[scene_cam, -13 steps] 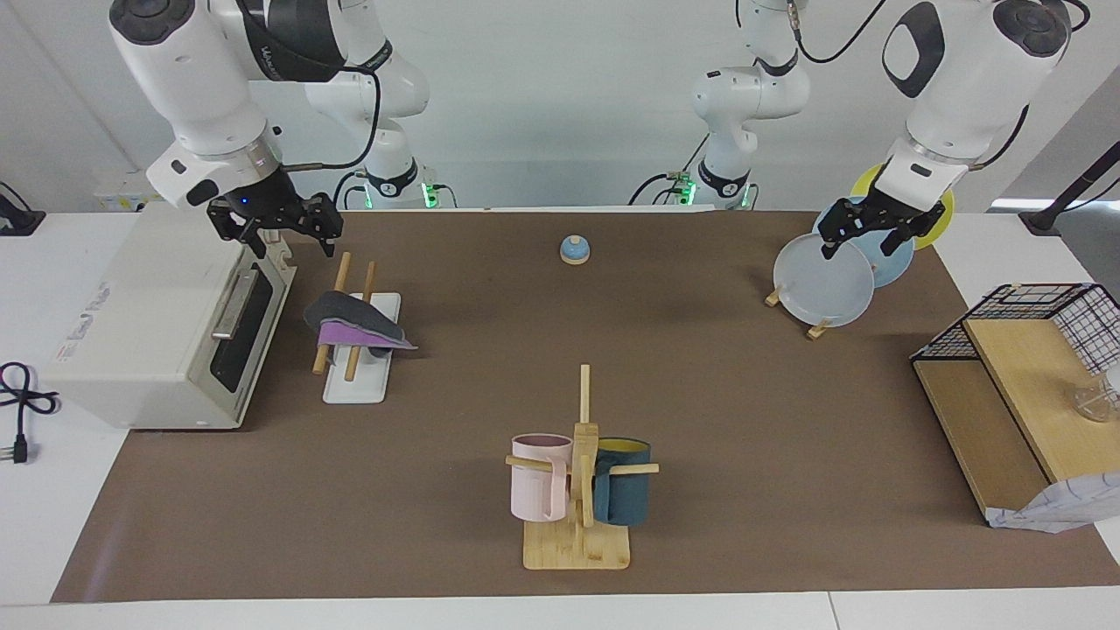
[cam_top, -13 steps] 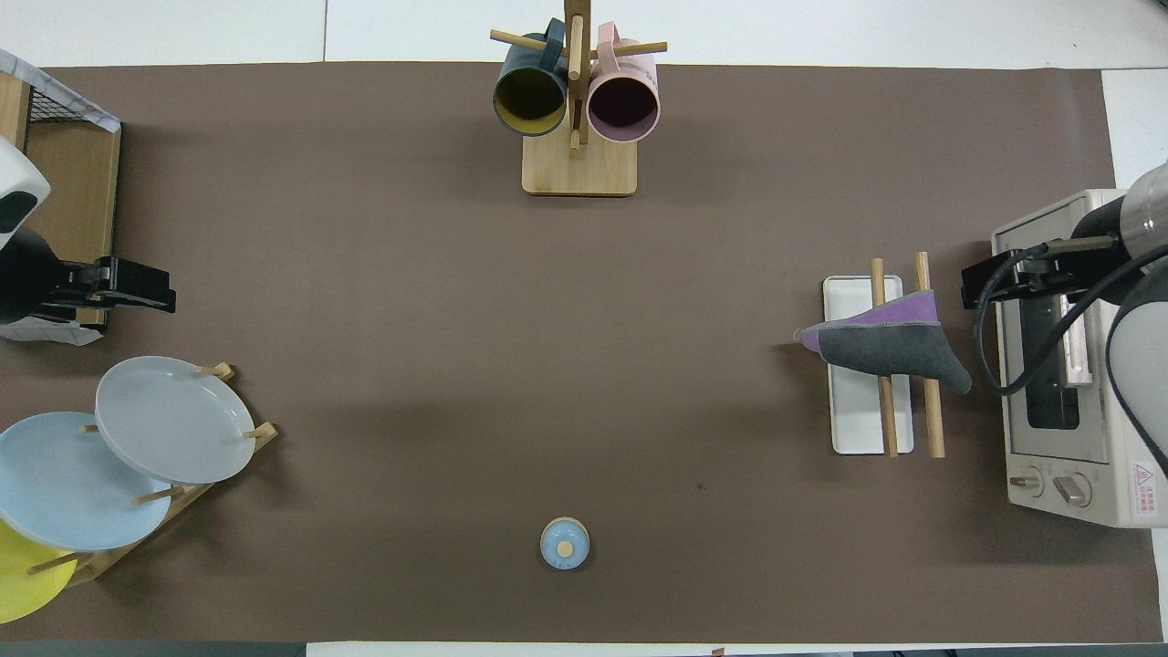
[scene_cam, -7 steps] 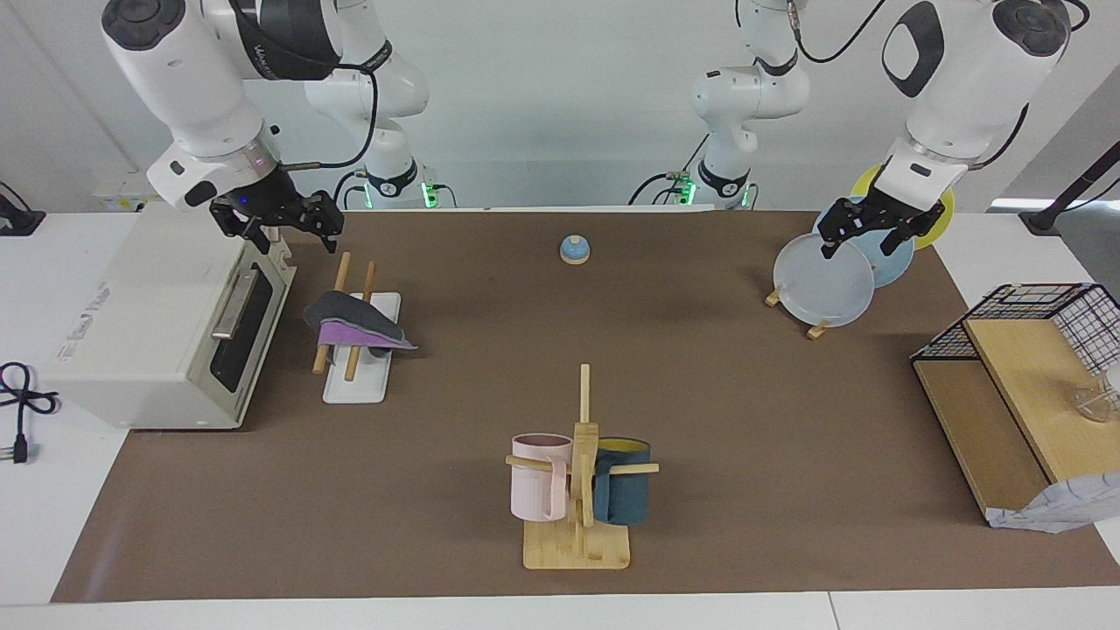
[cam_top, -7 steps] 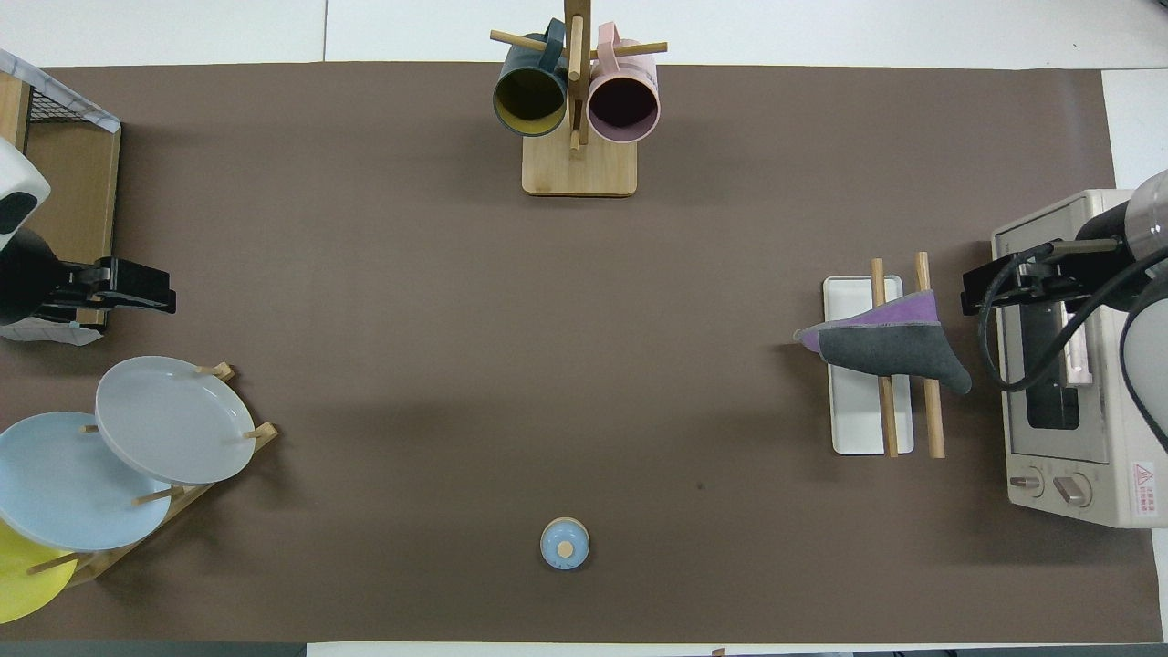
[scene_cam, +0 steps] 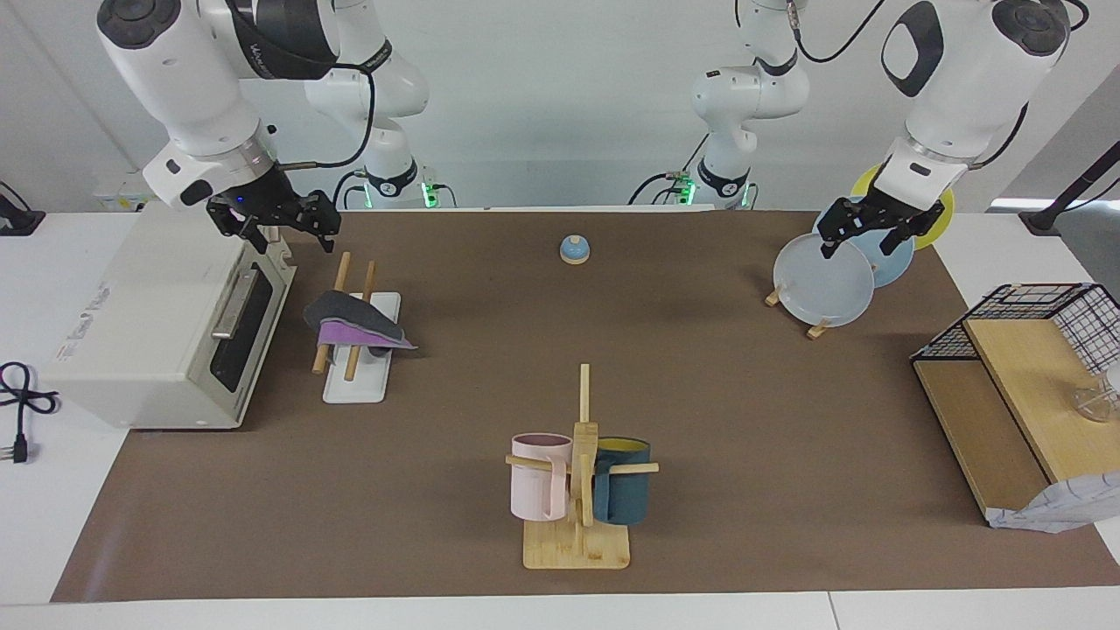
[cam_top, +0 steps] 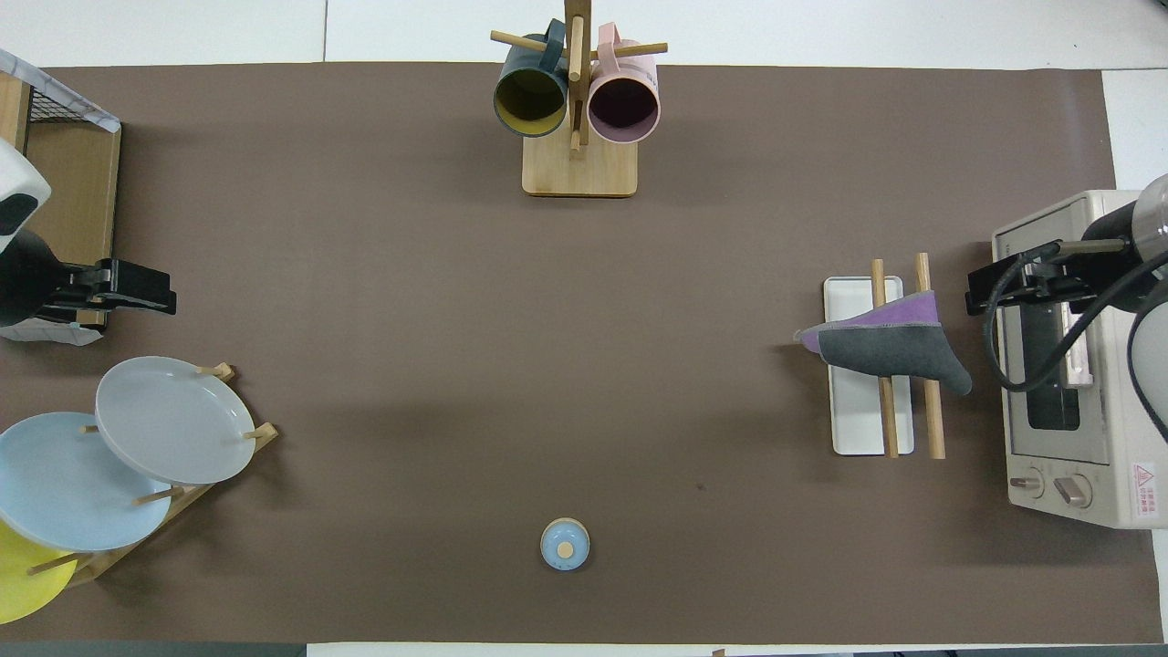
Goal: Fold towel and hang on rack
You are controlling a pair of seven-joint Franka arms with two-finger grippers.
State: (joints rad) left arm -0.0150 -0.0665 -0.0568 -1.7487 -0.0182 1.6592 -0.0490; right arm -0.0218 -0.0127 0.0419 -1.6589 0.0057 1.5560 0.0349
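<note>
On the rack: the towel [scene_cam: 354, 320] lies folded, dark grey face up with a purple edge showing, draped across both wooden rods of the rack [scene_cam: 360, 357], one corner overhanging toward the table's middle.
Rack position: at the right arm's end of the table, just beside the toaster oven [scene_cam: 157, 328].
Change: over the last second the right gripper [scene_cam: 278, 220] has barely moved; the towel has not stirred.
Meaning: the hang looks finished and stable; I judge the task all but done, with only the retreat left.
Right gripper: fingers spread, holding nothing, over the oven's edge.
Left gripper: [scene_cam: 868, 229] fingers spread, empty, waiting over the plate stand [scene_cam: 815, 330].
Materials: soft, thin felt-like cloth; smooth round pale wooden rods; flat white rectangular base; matt brown table mat [scene_cam: 700, 394].
</note>
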